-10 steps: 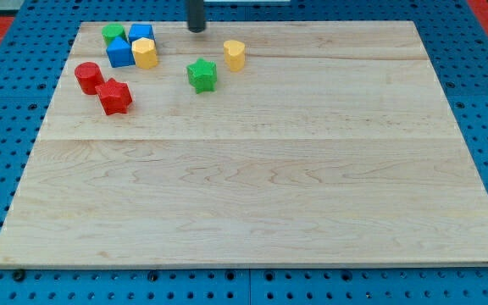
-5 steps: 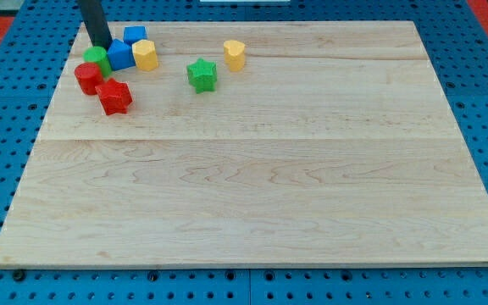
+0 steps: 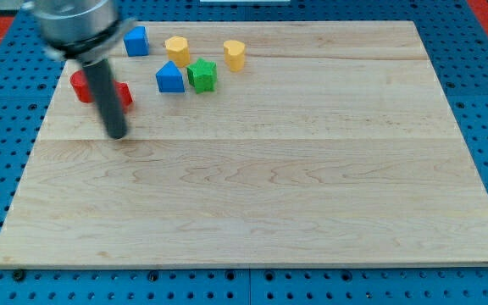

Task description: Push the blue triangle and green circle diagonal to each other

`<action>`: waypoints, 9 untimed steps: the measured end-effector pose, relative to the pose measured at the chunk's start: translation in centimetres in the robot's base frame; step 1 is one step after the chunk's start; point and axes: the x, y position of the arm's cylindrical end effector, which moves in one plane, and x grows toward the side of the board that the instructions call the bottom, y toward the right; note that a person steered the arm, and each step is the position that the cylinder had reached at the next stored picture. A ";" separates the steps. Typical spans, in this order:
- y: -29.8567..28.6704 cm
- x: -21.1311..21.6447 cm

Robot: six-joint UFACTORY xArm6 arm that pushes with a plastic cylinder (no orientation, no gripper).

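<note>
The blue triangle (image 3: 169,77) lies in the upper left part of the wooden board (image 3: 261,186), touching the left side of a green star (image 3: 202,74). I cannot see the green circle; the rod may hide it. My tip (image 3: 118,134) rests on the board below and to the left of the blue triangle, just below the red blocks. The rod (image 3: 107,93) rises from it and is blurred.
A red circle (image 3: 80,85) and a red star (image 3: 124,93) are partly hidden behind the rod. A blue cube (image 3: 135,41) and a yellow block (image 3: 176,48) sit near the top edge. Another yellow block (image 3: 235,54) lies right of them.
My tip swept from the top left cluster down to below the red blocks. The blue triangle moved right, up against the green star. A yellow block shifted right. The green circle dropped out of sight.
</note>
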 end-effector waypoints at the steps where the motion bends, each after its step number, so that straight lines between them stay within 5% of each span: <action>1: -8.7 -2.7; 3: -2.3 -10.1; 5: -9.0 -14.0; 7: 4.6 -14.7; 8: -7.0 -17.1; 9: -2.8 -23.6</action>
